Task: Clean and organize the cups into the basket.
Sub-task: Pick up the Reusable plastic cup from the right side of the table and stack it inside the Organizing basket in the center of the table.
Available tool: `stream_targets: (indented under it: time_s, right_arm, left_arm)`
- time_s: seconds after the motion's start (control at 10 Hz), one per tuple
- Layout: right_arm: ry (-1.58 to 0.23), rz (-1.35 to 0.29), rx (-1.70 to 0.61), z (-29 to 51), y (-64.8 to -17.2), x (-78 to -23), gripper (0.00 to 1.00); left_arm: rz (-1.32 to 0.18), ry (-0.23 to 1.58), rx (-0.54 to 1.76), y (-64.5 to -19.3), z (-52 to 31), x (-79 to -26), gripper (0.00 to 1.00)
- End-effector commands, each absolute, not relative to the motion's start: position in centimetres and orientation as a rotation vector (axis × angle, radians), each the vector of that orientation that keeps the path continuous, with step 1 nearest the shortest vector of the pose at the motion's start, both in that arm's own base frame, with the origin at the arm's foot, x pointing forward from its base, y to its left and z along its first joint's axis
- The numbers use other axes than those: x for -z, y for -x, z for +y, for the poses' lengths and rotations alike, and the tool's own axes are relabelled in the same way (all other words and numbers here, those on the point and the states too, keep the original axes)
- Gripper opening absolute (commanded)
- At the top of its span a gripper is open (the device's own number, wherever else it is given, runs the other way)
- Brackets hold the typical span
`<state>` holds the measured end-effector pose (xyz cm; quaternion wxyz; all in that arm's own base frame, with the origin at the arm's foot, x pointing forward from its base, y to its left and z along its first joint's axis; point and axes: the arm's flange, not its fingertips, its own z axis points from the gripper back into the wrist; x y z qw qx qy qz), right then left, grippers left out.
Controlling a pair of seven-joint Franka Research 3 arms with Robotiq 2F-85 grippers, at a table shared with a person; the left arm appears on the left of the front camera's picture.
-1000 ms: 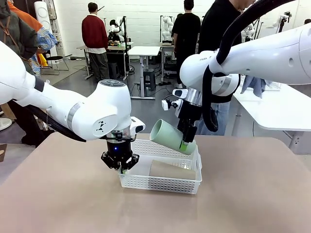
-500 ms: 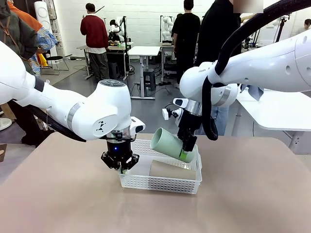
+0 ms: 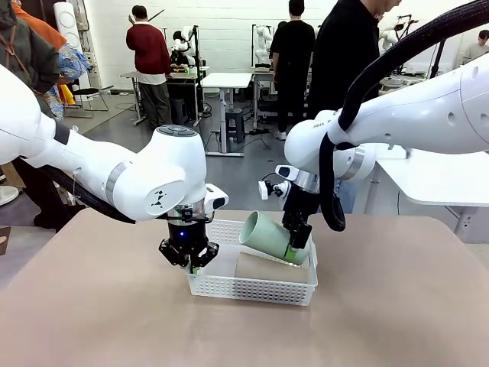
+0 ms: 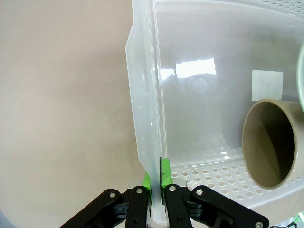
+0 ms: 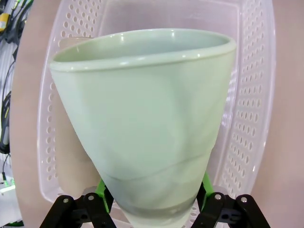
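The white perforated basket (image 3: 252, 291) sits mid-table. My left gripper (image 3: 192, 264) is shut on its left wall; the left wrist view shows the fingers (image 4: 156, 183) pinching that thin wall (image 4: 145, 95). A tan-brown cup (image 3: 269, 267) lies on its side inside, its mouth open toward the left wrist camera (image 4: 270, 142). My right gripper (image 3: 296, 248) holds the pale mint green cup (image 3: 267, 233) by its narrow base, tilted low over the tan cup, rim up and to the left. In the right wrist view the green pads flank the cup (image 5: 147, 118) above the basket (image 5: 251, 95).
Bare tan tabletop (image 3: 99, 313) surrounds the basket on all sides. A person in black (image 3: 348, 69) stands at the far side of the table behind my right arm. Other people and tables are farther back.
My right gripper has come down and slightly toward the basket with the mint green cup, bringing it close over the tan cup. The left gripper and the basket have stayed still.
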<state>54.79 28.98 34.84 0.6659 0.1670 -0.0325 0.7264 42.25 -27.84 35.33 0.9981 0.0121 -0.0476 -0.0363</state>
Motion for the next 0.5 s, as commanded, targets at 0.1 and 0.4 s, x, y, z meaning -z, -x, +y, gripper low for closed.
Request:
stream_targets:
  time_s: [0.1,0.4]
  right_arm:
    - [-0.410,-0.134,-1.653,28.77,-54.17,-35.07,1.00]
    - [-0.421,-0.141,-1.651,28.82,-54.15,-35.03,1.00]
  left_arm:
    - [-0.102,-0.026,0.086,-42.05,-27.60,-35.29,0.00]
    - [-0.102,-0.026,0.086,-42.05,-27.60,-35.29,0.00]
